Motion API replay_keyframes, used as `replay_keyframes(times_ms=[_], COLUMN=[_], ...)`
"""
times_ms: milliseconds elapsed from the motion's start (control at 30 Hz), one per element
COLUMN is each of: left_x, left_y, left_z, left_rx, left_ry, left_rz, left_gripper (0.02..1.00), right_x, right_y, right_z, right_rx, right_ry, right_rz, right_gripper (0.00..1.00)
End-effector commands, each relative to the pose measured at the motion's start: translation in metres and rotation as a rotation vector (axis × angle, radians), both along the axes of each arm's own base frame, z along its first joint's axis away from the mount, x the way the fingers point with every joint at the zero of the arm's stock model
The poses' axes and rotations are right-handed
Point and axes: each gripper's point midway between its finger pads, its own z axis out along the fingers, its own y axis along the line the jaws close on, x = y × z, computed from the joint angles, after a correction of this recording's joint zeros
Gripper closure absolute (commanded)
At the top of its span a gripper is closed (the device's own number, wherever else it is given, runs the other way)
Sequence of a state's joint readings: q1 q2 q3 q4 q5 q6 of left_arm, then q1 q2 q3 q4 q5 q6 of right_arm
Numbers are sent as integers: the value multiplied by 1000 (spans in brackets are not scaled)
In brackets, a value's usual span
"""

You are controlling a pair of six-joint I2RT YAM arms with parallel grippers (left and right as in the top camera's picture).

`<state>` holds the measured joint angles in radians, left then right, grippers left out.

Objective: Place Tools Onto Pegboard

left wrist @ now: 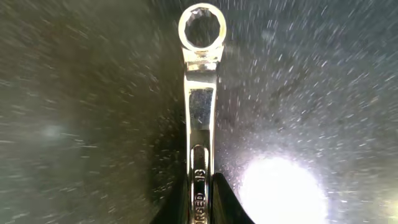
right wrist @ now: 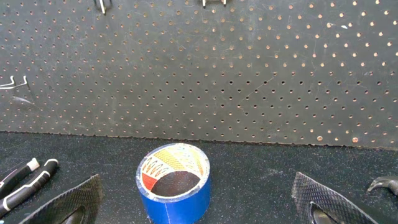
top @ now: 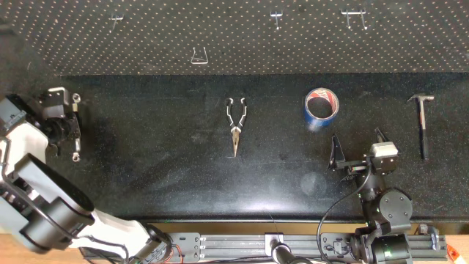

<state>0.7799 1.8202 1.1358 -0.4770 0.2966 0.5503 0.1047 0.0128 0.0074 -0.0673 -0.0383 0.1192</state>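
Observation:
My left gripper (top: 71, 126) is at the table's far left, shut on a silver double ring-end wrench (left wrist: 200, 124). One of the wrench's ring ends (left wrist: 202, 26) points away from the fingers, over the black tabletop. Black-handled pliers (top: 235, 125) lie mid-table. A blue tape roll (top: 321, 107) stands right of them, and a hammer (top: 423, 126) lies at the far right. My right gripper (top: 357, 150) stands open just in front of the tape roll (right wrist: 175, 184), apart from it.
The pegboard (top: 242, 37) rises behind the table's back edge. It carries wire hooks at the left (top: 117, 16), lower middle (top: 198, 57), middle (top: 276, 16) and right (top: 354, 16). In the right wrist view, the pliers' handles (right wrist: 25, 178) and the hammer head (right wrist: 382, 185) flank the tape.

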Motion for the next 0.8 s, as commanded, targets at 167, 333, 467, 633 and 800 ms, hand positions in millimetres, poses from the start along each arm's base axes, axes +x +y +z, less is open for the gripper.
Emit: replay_keyframes(times_ms=[167,333,467,633,800], left_x=[13,27,28,20,10], left_y=[-44,-118,-133,-149,-153], left_z=[102,138,151,180,147], left_rx=[126,129,169,225,285], left_ry=[-168,-275,-297,-417,-532], left_rz=[-84,-178,-166,-193,-191], left_gripper=[989,989,991,989,989], right_x=[0,0,0,0,0], right_y=[1,1,1,1,1], right_z=[-1,-1,-1,-1,-1], right_rx=[11,11,11,11,11], right_ry=[1,1,1,1,1], right_rz=[3,3,3,3,3], right_gripper=[5,5,5,5,3])
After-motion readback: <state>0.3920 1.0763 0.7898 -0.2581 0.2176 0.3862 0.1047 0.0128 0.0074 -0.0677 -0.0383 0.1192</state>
